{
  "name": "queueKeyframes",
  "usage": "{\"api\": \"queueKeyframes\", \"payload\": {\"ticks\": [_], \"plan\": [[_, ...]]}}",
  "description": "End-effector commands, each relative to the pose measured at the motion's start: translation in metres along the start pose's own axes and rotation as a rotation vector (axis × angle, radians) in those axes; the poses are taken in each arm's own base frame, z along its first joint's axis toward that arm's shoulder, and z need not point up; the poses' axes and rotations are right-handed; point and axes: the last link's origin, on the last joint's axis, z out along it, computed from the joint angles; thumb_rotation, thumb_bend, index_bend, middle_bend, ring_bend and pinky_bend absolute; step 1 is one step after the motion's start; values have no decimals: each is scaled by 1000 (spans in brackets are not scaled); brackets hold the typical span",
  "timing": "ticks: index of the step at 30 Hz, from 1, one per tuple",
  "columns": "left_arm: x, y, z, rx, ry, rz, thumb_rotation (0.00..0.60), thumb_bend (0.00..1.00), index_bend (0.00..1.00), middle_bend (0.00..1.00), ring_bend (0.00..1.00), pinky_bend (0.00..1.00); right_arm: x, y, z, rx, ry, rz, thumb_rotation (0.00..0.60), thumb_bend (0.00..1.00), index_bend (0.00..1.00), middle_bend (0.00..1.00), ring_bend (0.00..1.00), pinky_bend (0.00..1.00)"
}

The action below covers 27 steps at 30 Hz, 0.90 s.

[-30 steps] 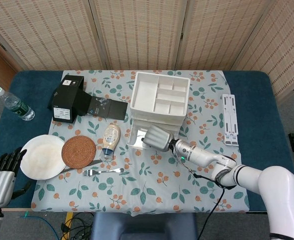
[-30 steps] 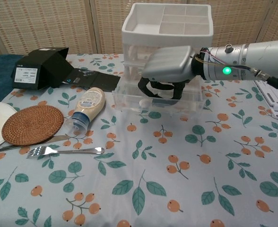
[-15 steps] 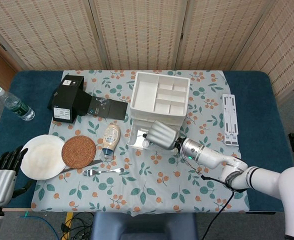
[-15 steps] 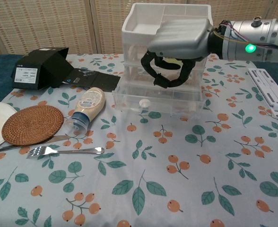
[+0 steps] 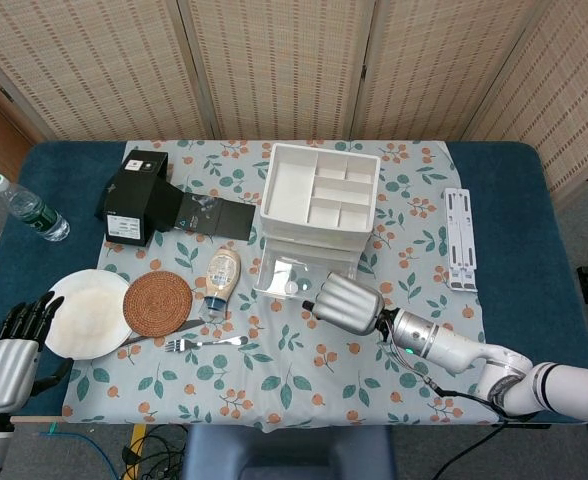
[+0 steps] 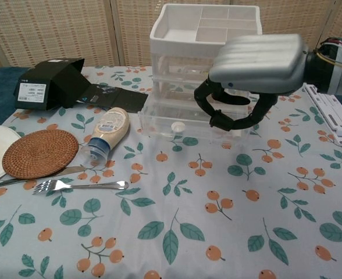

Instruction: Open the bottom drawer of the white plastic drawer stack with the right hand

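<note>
Chest view: right hand (image 6: 249, 72) hides drawer stack (image 6: 182, 70) corner.

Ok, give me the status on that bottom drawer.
Done: the bottom drawer sticks out in front of the drawer stack, so it looks open. In hand: nothing. The right hand hangs off the drawer with fingers curled, gripping nothing, and the left hand sits over the table's front left corner. Left: at most pulling the arm clear.

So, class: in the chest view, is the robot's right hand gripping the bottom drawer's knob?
No. The right hand hangs in front of the drawer stack, and the bottom drawer's knob sits untouched to its left.
</note>
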Motion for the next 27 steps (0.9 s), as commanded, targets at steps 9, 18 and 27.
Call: {"api": "queueKeyframes", "payload": {"ticks": [9,18,27], "plan": [[1,-1,-3,0,6,-6,600,255,67,72,110,92,-27,-31,-1,79,-50,-125,600,368,573,815,977,1000],[-1,-3,-5,1,3,-11,600,255,67,72,111,92,-50,-42,12,124,-72,-249,600,368,533,813,977,1000],[-3,-4,-5,-1,1,-16,600,255,67,72,110,91,-64,-46,16,137,-106,-305,600,368,391,812,977,1000]]}}
